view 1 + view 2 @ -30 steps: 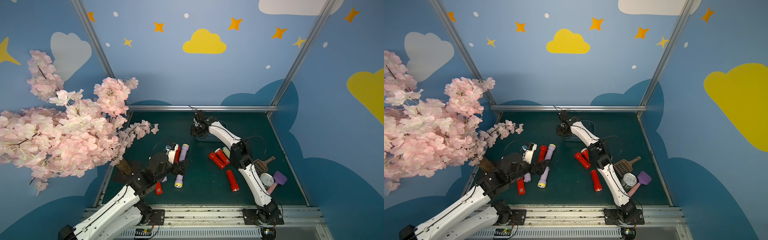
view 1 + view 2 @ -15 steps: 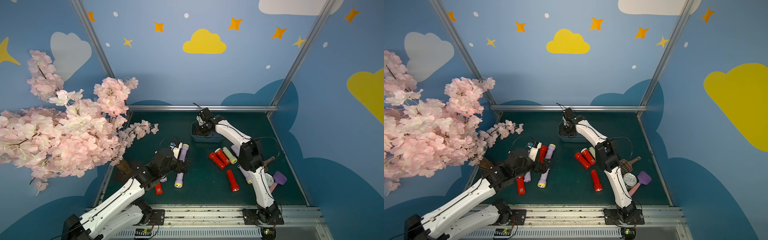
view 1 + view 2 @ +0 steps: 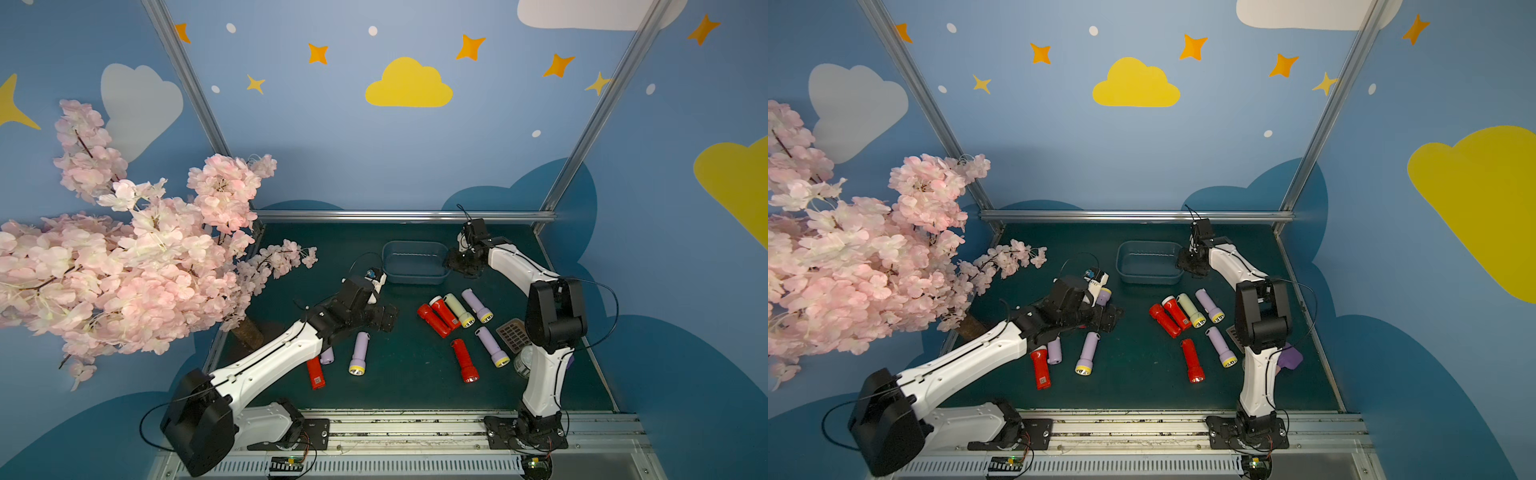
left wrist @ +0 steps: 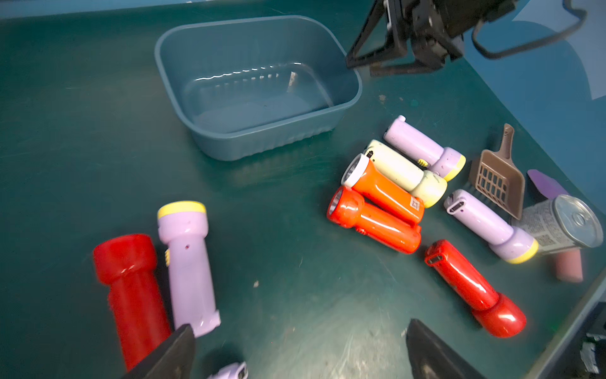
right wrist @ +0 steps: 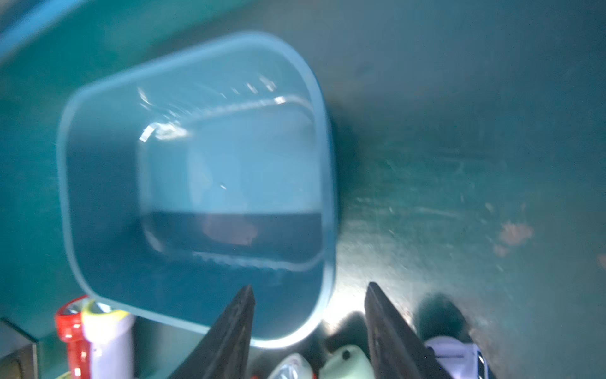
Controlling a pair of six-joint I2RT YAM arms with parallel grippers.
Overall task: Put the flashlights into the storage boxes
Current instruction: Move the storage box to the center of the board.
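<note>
The blue-grey storage box (image 3: 415, 277) (image 3: 1148, 277) (image 4: 262, 144) (image 5: 328, 164) stands empty at the back of the mat. My right gripper (image 3: 461, 266) (image 3: 1192, 266) (image 4: 393, 62) (image 5: 310, 287) hangs open over its right end, holding nothing. Two red flashlights (image 3: 432, 320), a pale yellow one (image 3: 459, 309) and a lilac one (image 3: 477, 305) lie in front of the box. A red one (image 3: 464, 359) and a lilac one (image 3: 491, 345) lie nearer. My left gripper (image 3: 384, 318) (image 3: 1113, 318) (image 4: 300, 326) is wide open over bare mat, beside a red flashlight (image 4: 131, 288) and a lilac one (image 4: 187, 262).
A brown slotted scoop (image 3: 513, 334) (image 4: 496, 182), a tin can (image 4: 564, 223) and a pink cylinder (image 4: 569, 267) sit by the right arm's base. A pink blossom tree (image 3: 124, 257) overhangs the left side. More flashlights (image 3: 359, 353) lie under the left arm.
My right gripper swung from the box's left end to its right end and its jaws opened. My left arm reached farther toward the middle, still open.
</note>
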